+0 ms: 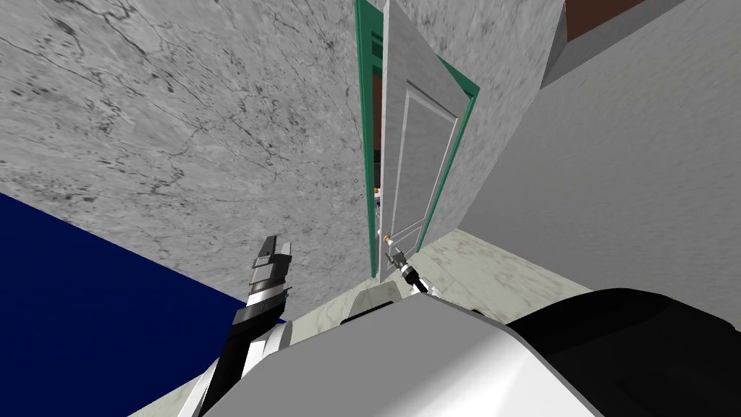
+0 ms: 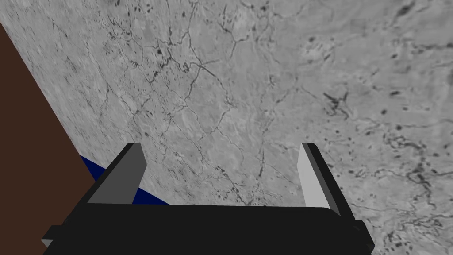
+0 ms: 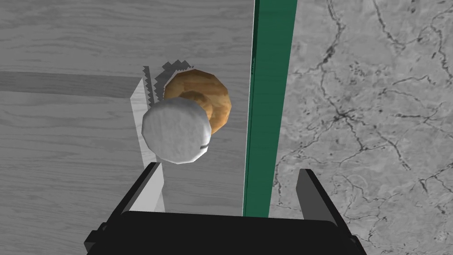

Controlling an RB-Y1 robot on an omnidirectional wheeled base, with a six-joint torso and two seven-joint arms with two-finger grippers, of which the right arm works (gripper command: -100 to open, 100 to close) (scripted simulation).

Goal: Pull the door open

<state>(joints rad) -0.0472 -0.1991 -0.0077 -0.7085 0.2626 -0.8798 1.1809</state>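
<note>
Right hand (image 3: 228,170) wide, just short of round white knob (image 3: 177,130) on faceted golden-brown rosette (image 3: 214,99), grey wood-grain door (image 3: 66,133).

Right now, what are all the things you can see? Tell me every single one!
door: one, light grey, slightly open, ahead of me
door frame: one, green, around the door
knob: one, white with a brownish-gold plate behind it, on the door near the frame
wall: one, marbled grey, beside the door
floor: one, pale, below the door
blue surface: one, dark blue, low at my left
left end effector: one, open, facing the wall
right end effector: one, open, just short of the knob
</note>
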